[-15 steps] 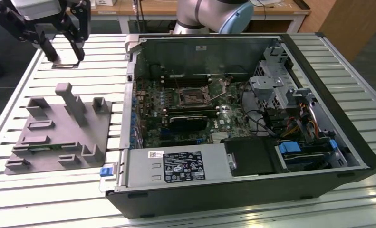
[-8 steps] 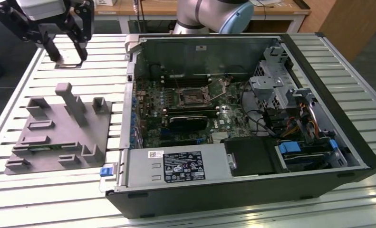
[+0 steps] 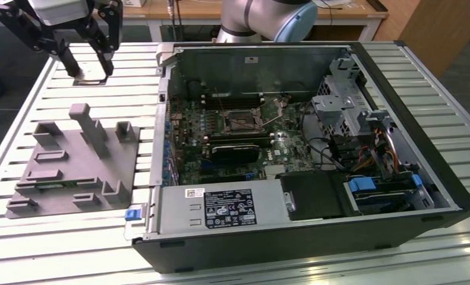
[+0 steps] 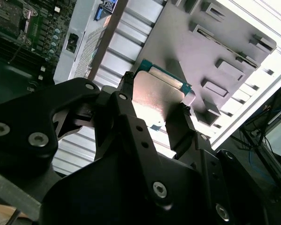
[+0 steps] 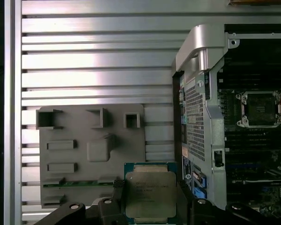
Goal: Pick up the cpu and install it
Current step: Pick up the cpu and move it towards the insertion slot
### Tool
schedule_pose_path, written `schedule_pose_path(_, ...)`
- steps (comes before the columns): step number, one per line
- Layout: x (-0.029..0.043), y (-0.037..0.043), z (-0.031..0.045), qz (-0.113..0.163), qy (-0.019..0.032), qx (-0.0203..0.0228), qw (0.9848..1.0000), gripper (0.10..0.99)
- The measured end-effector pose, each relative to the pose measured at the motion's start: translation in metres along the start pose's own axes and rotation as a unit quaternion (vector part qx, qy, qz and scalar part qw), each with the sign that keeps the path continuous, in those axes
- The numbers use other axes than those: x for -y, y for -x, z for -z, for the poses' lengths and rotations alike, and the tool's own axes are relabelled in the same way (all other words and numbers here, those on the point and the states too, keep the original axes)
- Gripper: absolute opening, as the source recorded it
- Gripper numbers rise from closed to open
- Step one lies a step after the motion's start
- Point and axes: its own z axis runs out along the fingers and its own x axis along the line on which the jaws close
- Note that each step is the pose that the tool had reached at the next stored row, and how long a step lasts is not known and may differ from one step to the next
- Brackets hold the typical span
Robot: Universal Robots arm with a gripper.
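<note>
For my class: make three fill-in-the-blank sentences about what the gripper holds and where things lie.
1. The gripper is shut on the ____.
2. The grey tray lies to the exterior view's ____ of the computer case.
3. Tray and case both rest on the slatted ____.
Missing: cpu; left; table.

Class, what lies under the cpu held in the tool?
The slatted metal table, near the grey tray. The cpu, clamped in the tool, covers the slats directly below it.
</note>
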Motion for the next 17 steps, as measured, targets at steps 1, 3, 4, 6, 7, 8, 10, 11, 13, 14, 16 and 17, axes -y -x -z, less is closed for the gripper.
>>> schedule_pose_path(1, 0.0, 0.0007, 0.0, 0.0, 0.0, 0.0, 1.0, 0.529)
schedule_pose_path(3, -0.0001, 0.0022, -0.0001, 0.0, 0.0, 0.0, 1.0, 0.529)
schedule_pose_path(4, -0.0001, 0.003, -0.0001, 0.0, 0.0, 0.0, 1.0, 0.529)
schedule_pose_path(6, -0.0002, 0.0044, -0.0001, 0.0, 0.0, 0.0, 1.0, 0.529)
schedule_pose_path(7, -0.0002, 0.0051, -0.0001, 0.0, 0.0, 0.0, 1.0, 0.529)
schedule_pose_path(8, -0.0003, 0.0059, -0.0001, 0.0, 0.0, 0.0, 1.0, 0.529)
schedule_pose_path(10, -0.0003, 0.0074, -0.0002, 0.0, 0.0, 0.0, 1.0, 0.529)
schedule_pose_path(11, -0.0003, 0.0081, -0.0002, 0.0, 0.0, 0.0, 1.0, 0.529)
schedule_pose_path(13, -0.0004, 0.0096, -0.0002, 0.0, 0.0, 0.0, 1.0, 0.529)
schedule_pose_path(14, -0.0004, 0.0103, -0.0003, 0.0, 0.0, 0.0, 1.0, 0.529)
schedule_pose_path(16, -0.0005, 0.0119, -0.0003, 0.0, 0.0, 0.0, 1.0, 0.529)
schedule_pose_path(17, -0.0005, 0.0126, -0.0003, 0.0, 0.0, 0.0, 1.0, 0.529)
